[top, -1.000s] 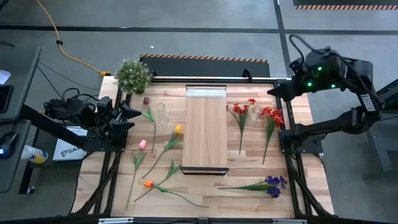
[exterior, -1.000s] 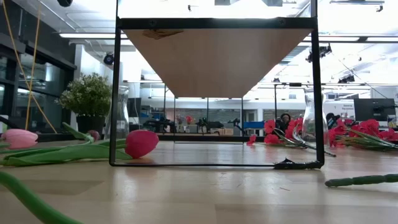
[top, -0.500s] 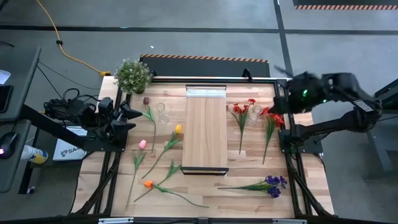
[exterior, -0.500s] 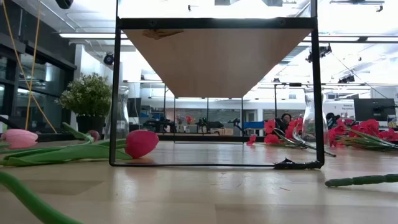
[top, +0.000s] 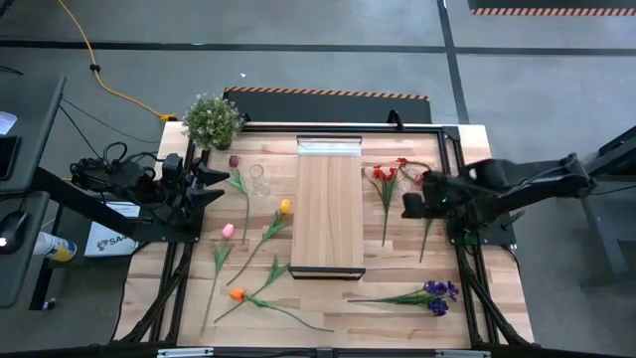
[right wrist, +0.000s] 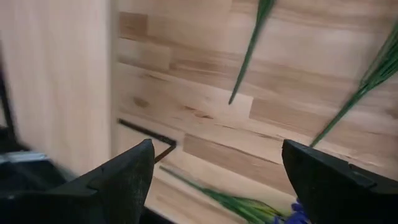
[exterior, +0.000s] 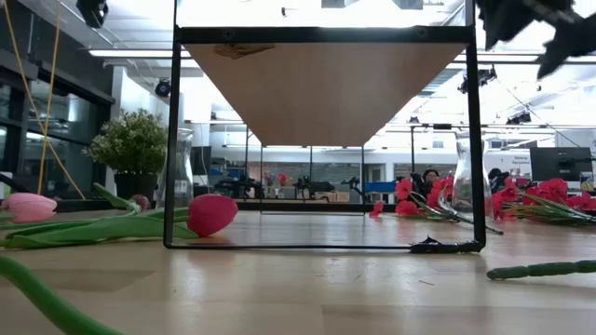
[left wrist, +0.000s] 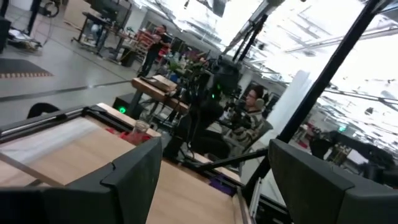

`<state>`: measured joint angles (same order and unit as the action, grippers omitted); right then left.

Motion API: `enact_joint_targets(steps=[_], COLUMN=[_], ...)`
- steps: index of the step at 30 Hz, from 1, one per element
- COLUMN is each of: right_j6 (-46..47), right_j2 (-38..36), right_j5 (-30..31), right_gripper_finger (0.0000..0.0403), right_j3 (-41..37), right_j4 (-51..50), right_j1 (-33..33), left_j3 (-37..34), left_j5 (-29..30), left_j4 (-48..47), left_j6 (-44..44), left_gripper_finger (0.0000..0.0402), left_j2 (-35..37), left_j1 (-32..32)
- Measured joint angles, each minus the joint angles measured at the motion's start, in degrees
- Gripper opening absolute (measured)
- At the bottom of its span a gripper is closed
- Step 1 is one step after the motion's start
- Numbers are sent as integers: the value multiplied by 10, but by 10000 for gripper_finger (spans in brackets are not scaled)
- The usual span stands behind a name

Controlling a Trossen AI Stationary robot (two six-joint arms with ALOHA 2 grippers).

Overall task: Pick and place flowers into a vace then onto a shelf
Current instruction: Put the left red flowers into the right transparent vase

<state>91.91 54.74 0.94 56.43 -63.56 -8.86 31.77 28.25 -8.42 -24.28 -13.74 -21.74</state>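
Over the red flowers [top: 384, 175], the right hand [top: 410, 206] hovers spread, holding nothing.

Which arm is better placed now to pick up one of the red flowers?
The right. Its gripper hangs with open jaws over the red flowers beside the shelf. The left gripper waits at the table's opposite edge, far from them.

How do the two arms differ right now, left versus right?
The left gripper sits parked at the table's left edge, beside the maroon flower; the right gripper has reached in over the table, above the red flowers. The left wrist view looks out across the room; the right wrist view looks down at green stems on the tabletop. Both grippers are open and hold nothing.
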Motion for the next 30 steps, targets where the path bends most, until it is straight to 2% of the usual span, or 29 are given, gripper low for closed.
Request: enact_joint_targets(steps=[7,16,26,30], right_j6=[70,62,28,21], right_j2=[0,0,0,0], right_j5=[38,93,91,69], right_gripper_finger=[339,339,338,338], right_j3=[-90,-180,-211,-218], right_j4=[83,248,253,253], right_j1=[-38,-39,-39,-39], left_j3=[0,0,0,0], left_j5=[0,0,11,29], left_j4=[-23,-30,-51,-52], left_j6=[0,0,-1,0], left_gripper_finger=[326,326,326,326], left_j2=[0,0,0,0], left_j1=[0,0,0,0])
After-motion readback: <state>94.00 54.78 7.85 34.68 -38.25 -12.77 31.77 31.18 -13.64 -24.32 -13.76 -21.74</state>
